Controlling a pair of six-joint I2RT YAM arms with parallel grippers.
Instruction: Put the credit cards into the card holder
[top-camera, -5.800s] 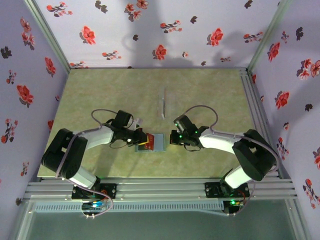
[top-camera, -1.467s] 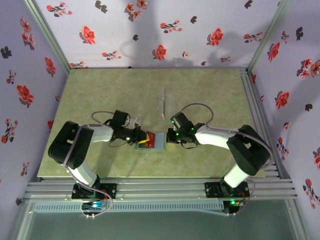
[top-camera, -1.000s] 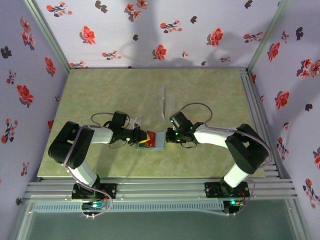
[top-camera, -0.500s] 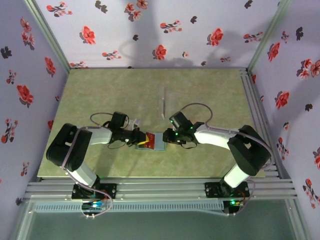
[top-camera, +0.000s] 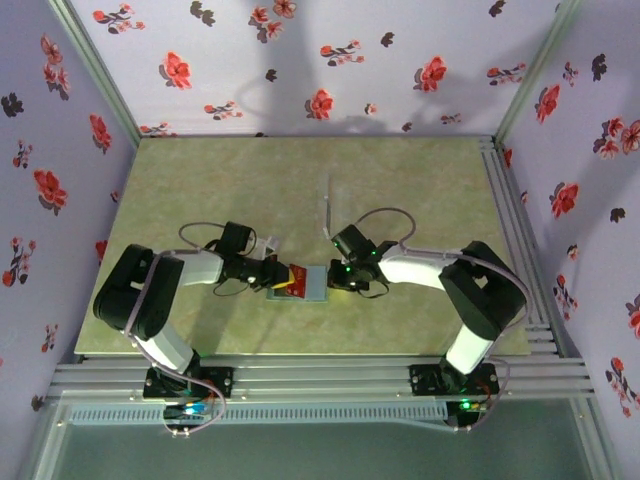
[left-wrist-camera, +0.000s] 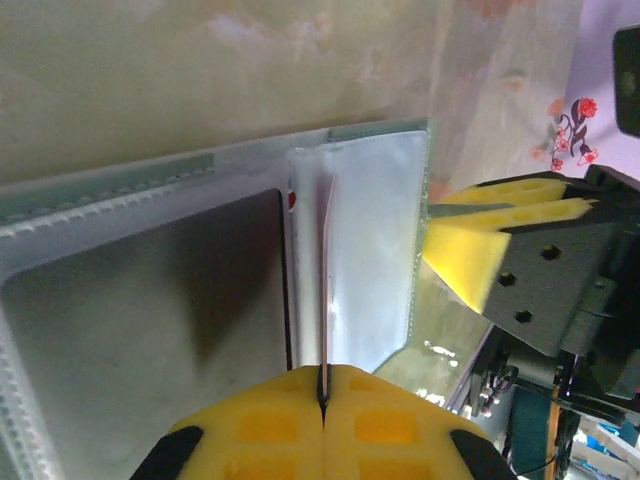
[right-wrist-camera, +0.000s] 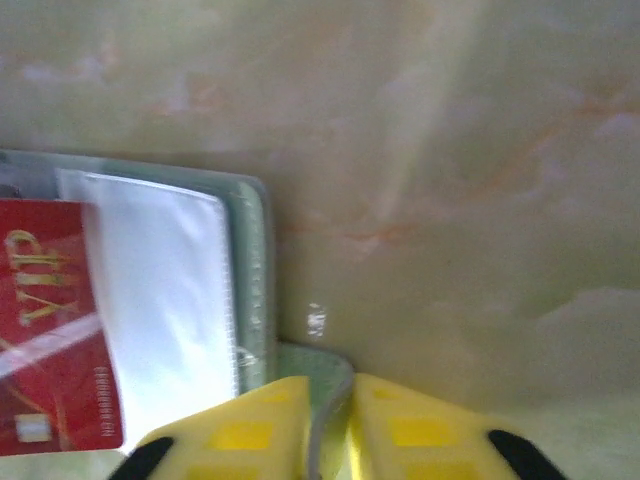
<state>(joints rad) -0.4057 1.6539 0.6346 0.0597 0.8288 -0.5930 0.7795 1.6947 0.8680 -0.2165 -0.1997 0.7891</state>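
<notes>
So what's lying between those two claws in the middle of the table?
The grey card holder lies there, seen in the top view. The left gripper holds a red card over it; the right gripper pinches its opposite edge.

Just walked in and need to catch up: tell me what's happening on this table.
The left end effector is shut on a red VIP card, holding it on edge at the clear pocket of the open card holder lying on the table. The right end effector pinches the holder's opposite edge. The card is not fully in; whether its edge has entered the pocket is unclear.
</notes>
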